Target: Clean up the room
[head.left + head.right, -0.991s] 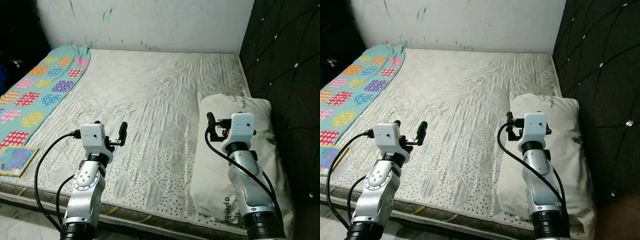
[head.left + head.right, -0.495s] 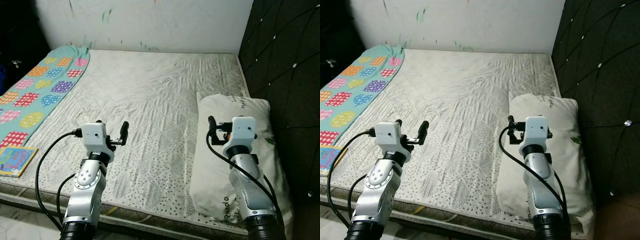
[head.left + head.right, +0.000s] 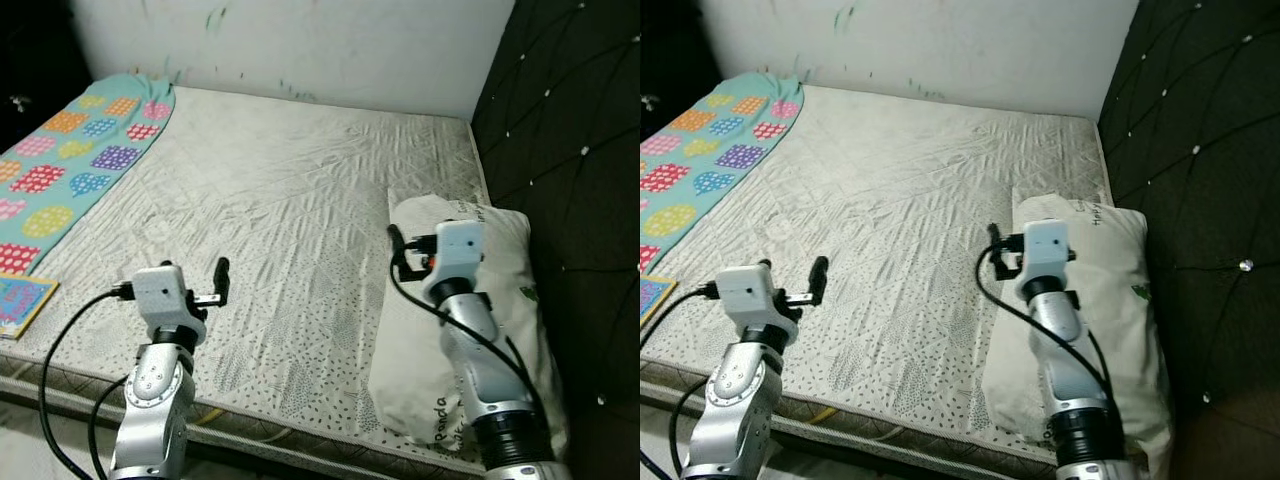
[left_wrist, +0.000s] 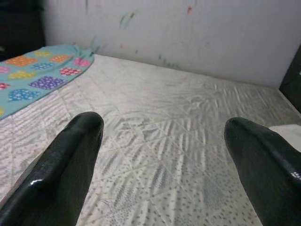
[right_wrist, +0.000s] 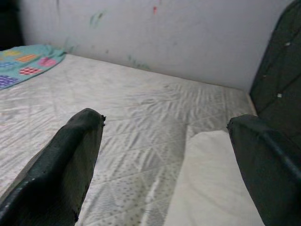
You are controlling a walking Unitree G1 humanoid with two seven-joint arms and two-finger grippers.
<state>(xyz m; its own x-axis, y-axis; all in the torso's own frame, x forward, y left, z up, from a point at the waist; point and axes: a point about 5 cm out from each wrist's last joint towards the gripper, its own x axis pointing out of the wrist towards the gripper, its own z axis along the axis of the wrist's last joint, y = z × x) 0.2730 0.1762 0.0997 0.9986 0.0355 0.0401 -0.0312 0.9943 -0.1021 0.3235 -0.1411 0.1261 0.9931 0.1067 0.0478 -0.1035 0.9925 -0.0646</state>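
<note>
Both arms now sit further left in the head views than a second ago, the left one also lower, as the whole scene has shifted with the camera; the bedding itself lies as it did.

At the bed's [image 3: 300,200] near left corner a small colourful book [image 3: 18,305] rests on the edge. Along the left edge runs a teal blanket [image 3: 70,150] with bright patches, reaching the far left corner by the wall [image 3: 300,40]. The left gripper [image 3: 205,290] hovers over the near edge, its fingers [image 4: 66,165] spread wide apart and holding nothing. The right gripper [image 3: 405,255] hangs at the pillow's [image 3: 500,260] left edge, fingers [image 5: 66,160] likewise spread and empty. The white pillow lies along the right edge, against the dark padded headboard [image 3: 570,150].
</note>
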